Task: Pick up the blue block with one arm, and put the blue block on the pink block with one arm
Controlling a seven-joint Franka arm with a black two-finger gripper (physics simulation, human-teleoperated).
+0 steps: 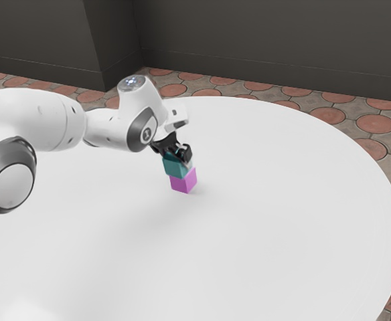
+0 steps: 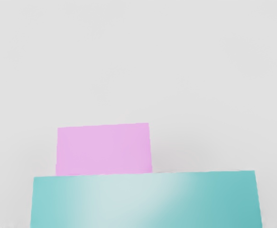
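White table point(image 1: 282, 221), pink block point(image 1: 184, 180) beneath teal-blue block point(image 1: 170, 167) (glossy, plain-faced) in the firm grasp of the gripper point(image 1: 177, 156)

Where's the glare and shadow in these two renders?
Wrist view: a pale sheen streaks the blue block; the pink block is flat, evenly lit. Exterior view: soft diffuse light, only a faint shadow on the table beside the blocks, a bright spot on the arm's joint cap.
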